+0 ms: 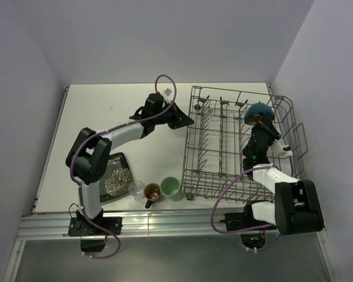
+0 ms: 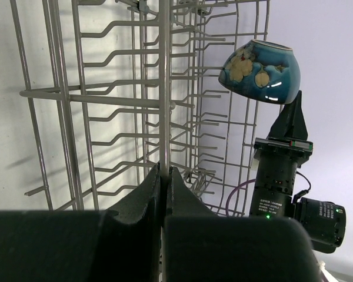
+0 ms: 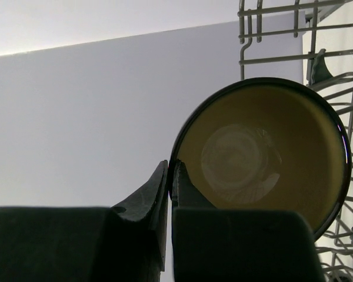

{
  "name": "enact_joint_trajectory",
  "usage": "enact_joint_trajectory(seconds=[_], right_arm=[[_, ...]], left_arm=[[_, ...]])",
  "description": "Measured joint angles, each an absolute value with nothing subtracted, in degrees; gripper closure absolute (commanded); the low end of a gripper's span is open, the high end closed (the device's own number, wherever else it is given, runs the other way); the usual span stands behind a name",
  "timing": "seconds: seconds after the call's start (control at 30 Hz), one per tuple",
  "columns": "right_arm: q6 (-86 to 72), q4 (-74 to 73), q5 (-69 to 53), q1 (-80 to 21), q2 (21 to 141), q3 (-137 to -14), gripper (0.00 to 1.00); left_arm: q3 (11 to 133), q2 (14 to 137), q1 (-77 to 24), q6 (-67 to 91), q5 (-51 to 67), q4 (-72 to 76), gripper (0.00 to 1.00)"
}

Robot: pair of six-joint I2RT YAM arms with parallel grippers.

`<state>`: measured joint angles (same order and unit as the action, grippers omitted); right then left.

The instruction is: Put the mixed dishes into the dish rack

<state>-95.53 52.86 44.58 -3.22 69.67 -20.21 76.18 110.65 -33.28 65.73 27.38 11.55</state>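
Observation:
The grey wire dish rack (image 1: 223, 147) stands at the right of the table. My left gripper (image 1: 188, 121) is at its left rim, shut on an upright rack wire (image 2: 163, 106) that runs between the jaws (image 2: 163, 170). My right gripper (image 1: 256, 121) is shut on the rim of the dark bowl (image 1: 260, 110) and holds it on its side above the rack's far right part. The tan inside of the bowl (image 3: 265, 158) faces my right wrist camera, with the jaws (image 3: 170, 170) pinching its left rim. The bowl's blue floral outside (image 2: 262, 61) shows in the left wrist view.
The square black floral plate (image 1: 113, 176), small clear glass (image 1: 136, 188), brown mug (image 1: 152, 192) and pale green cup (image 1: 171, 188) sit in a row at the table's near edge, left of the rack. White walls close in on both sides.

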Motion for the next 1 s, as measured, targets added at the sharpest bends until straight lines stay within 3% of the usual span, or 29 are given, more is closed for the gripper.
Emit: enact_joint_trajectory(seconds=[0.17,0.5,1.0], right_arm=[[-99.4,43.7,44.7,-3.1,67.8,-23.2,1.00],[-99.9,8.0,43.5,-3.1,64.4,-38.1,1.00],[-96.9,14.6,40.3,-2.3,59.0,-30.1,1.00]], left_arm=[[76.2,110.7,-33.1,65.7,26.8,11.6,1.00],[76.6,110.7,-32.8,65.6,26.2,10.9,1.00],[74.9,110.3,-32.8,66.0,25.5,13.7,1.00]])
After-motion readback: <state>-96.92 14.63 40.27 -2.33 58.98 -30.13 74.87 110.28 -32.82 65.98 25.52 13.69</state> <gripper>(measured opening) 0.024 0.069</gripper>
